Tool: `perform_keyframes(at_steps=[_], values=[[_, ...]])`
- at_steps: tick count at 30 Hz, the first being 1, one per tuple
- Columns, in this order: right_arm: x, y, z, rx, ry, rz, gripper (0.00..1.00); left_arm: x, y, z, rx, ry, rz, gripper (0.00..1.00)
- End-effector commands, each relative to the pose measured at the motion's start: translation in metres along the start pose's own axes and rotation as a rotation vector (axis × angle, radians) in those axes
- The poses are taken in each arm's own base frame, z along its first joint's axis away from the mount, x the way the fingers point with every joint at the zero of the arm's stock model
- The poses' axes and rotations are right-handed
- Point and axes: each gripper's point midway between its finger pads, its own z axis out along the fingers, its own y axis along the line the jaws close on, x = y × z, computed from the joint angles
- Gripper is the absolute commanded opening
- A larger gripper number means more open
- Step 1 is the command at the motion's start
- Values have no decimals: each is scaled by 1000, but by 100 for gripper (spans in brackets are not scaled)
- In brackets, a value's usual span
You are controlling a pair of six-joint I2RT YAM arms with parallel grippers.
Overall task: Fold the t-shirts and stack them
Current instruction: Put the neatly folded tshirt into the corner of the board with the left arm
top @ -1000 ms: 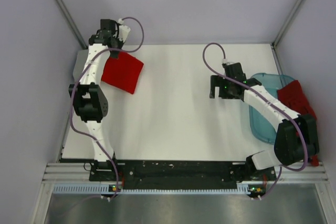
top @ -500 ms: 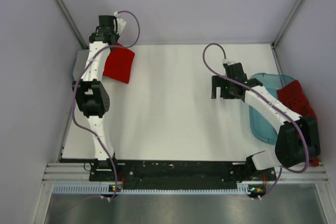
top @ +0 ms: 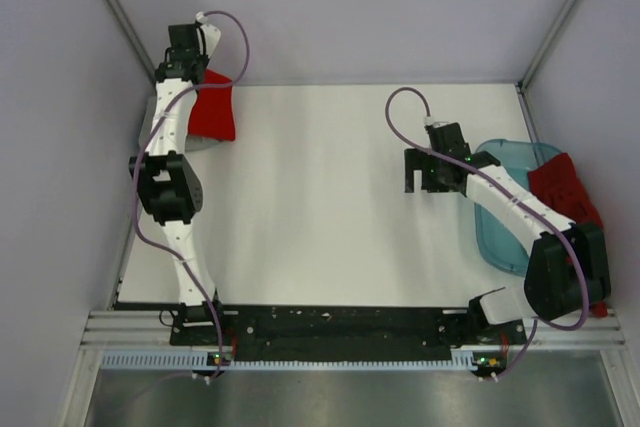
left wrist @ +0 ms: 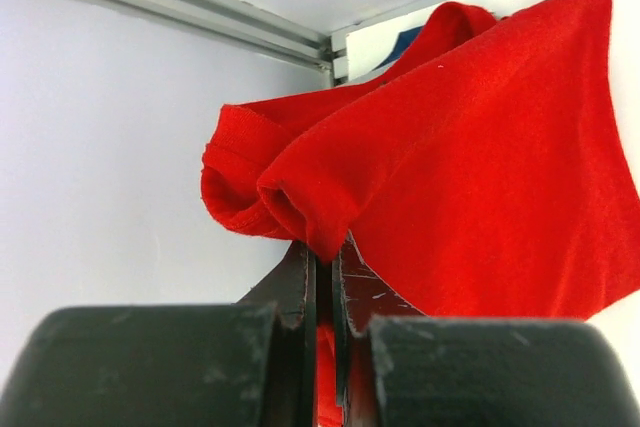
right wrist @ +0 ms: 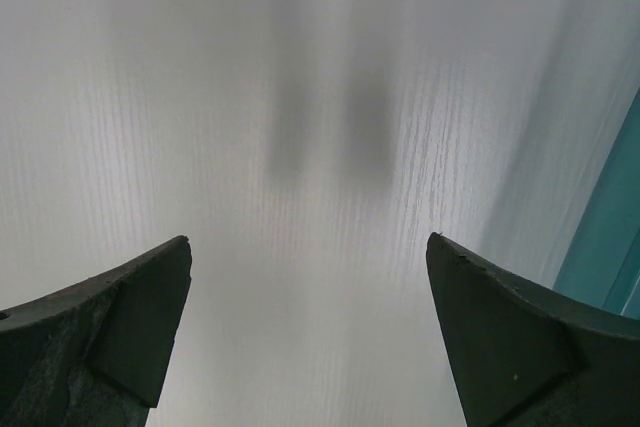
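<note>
My left fingers (left wrist: 322, 255) are clenched on a bunched fold of the bright red cloth t-shirt (left wrist: 470, 167), the 2 dark tips pressed together with the cloth pinched between them. From the pinch the cloth spreads away in 1 broad sheet with a rolled hem and a sleeve bulging to the side. In the overhead view my left fingers (top: 187, 44) are at the far-left corner, beyond the back edge of the white table (top: 320, 217), and the bright red cloth t-shirt (top: 214, 112) hangs down from them over that corner. I cannot tell whether its lower edge touches the table. The left wall and the slanted metal frame rail (top: 120, 17) stand close to that arm, so there is little room to that side. The open room lies to the right.

My right fingers (right wrist: 308, 245) are released, spread wide over bare table with only their shadow below. Overhead, my right fingers (top: 413, 169) hang right of the table's middle, well apart from the left arm. Just beside them, at the right edge, is the translucent light-blue plastic tub (top: 492, 232), whose rim (right wrist: 612, 247) shows in the wrist view. The darker red cloth t-shirt (top: 566, 185) lies crumpled at the tub's far side, against the right wall.
</note>
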Motion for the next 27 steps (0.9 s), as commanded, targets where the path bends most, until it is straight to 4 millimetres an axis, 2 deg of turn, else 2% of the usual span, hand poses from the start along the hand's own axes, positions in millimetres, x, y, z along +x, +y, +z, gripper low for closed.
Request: perform_keyframes(at_steps=[1,7,12,15,18,24,27], values=[[-12,-4,-7,13,-50,-7,99,-52,74,-49,-178,-176,-47,0],[-12,-5,-6,17,-48,-17,99,-46,85,-45,-203,-163,-33,0],[-11,-6,-6,19,-45,-22,99,-28,97,-28,-225,-127,-37,0],[-11,-6,-6,21,-44,-30,99,-13,106,-12,-250,-90,-31,0],[-11,-7,-6,24,-43,-28,99,-1,106,3,-258,-64,-24,0],[-12,-6,-4,21,-37,-38,99,22,90,40,-229,-22,20,0],[-13,-5,-4,16,-36,-44,99,36,89,61,-263,11,50,0]])
